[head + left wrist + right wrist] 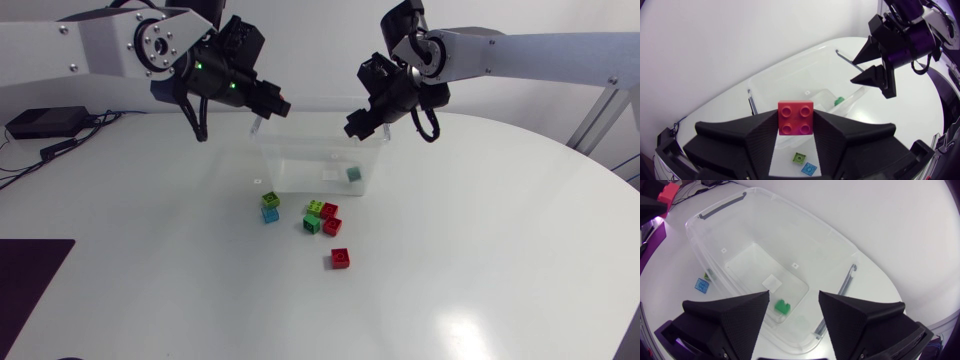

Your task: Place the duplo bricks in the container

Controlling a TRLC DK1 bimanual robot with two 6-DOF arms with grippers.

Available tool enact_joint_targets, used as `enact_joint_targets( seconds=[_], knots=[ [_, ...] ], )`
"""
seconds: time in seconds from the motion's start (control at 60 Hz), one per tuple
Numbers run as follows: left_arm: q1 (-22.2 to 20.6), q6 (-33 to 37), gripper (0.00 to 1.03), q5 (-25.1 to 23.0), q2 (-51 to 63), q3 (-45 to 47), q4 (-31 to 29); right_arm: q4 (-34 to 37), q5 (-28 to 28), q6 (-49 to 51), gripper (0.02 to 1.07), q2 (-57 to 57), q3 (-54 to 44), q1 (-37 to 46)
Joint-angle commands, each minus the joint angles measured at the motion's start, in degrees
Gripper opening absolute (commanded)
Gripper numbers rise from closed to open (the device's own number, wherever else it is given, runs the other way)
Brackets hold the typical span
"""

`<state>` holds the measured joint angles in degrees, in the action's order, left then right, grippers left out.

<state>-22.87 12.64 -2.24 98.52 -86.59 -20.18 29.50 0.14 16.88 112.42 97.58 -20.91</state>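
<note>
Our left claw was pinching a red brick by two opposite sides, studs turned toward its wrist camera. It hung high at one end of the clear container, which lay ahead of and below it. We judged that the height was kept so the brick would clear the wall and drop inside. Whether it was already over the opening or just short of the rim, we could not tell.

Our right claw stood spread and empty above the container's other end, with one green brick on the floor directly beneath its fingers. A claw in that state looked to us free to fetch another piece.

Below both claws, outside the container on the desk, more bricks waited. Just beside the wall were a lime-and-blue pair and a green and red cluster, and a lone red piece lay farther out. We took most of the task to be ahead.
</note>
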Motion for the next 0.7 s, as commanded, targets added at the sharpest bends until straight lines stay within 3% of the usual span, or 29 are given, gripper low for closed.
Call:
enact_joint_targets(
  seconds=[0.0,0.267,0.683],
  knots=[
    [0.3,0.3,0.42,0.0,1.4,-2.9,2.2,-0.5,0.4,-0.7,0.89,-1.5,0.8,0.3],
    [0.4,0.0,0.43,-0.8,10.7,-10.5,2.7,-1.0,0.8,-0.4,0.89,-12.1,-7.1,-1.7],
    [2.7,-2.4,0.46,-4.3,23.8,-23.2,-3.6,-0.5,0.8,-1.6,0.92,-23.3,-27.4,-9.9]
  ],
)
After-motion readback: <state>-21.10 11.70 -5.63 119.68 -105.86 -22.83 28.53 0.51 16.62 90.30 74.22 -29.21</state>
